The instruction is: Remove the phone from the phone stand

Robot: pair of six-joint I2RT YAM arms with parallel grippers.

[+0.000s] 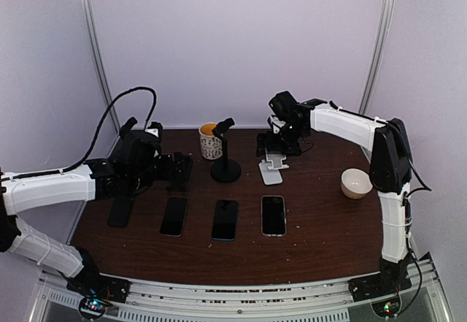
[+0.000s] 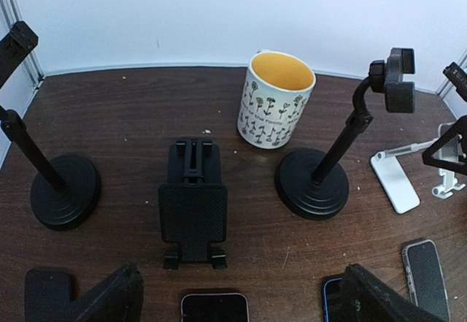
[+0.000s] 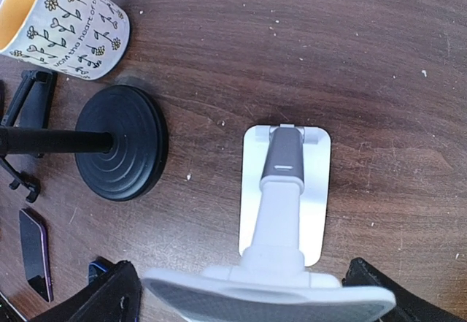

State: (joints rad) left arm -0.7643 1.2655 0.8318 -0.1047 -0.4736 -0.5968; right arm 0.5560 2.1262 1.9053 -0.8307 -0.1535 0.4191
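Both sets of jaws gape wide, holding nothing. The right gripper (image 1: pixel 279 145) hangs over the empty white folding phone stand (image 1: pixel 271 169), the left gripper (image 1: pixel 177 170) well off to the side. The silver-edged black phone (image 1: pixel 273 215) lies flat on the dark wood counter (image 1: pixel 328 234) just in front. Looks stiff, slick and lightish, so I'd pinch the long edges.

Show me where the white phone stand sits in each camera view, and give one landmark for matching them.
Top external: white phone stand mid-table, right of the flowered mug.
Left wrist: stand at the right edge; mug top centre.
Right wrist: stand in the centre, seen from above; mug in the top left corner.
Shared landmark: the flowered mug, left of the stand in all three.
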